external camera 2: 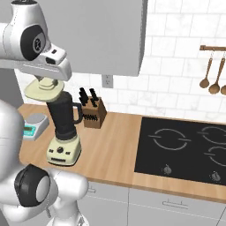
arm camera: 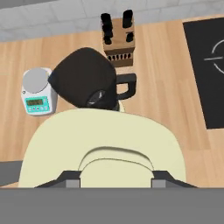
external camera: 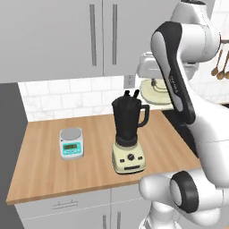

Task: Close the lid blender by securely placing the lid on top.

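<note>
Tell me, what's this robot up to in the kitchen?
The arm's gripper is holding the lid in the air, just above the blender on the wooden counter. The lid is not on the jar yet; its mouth looks open. A scale sits beside the blender and a knife block behind it.

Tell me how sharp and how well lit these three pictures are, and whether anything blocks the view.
Left base view: even flat light, slightly soft, the arm hides part of the lid. Right base view: crisp, faint shadow under the blender. Hand view: the lid looms large and covers part of the jar.
</note>
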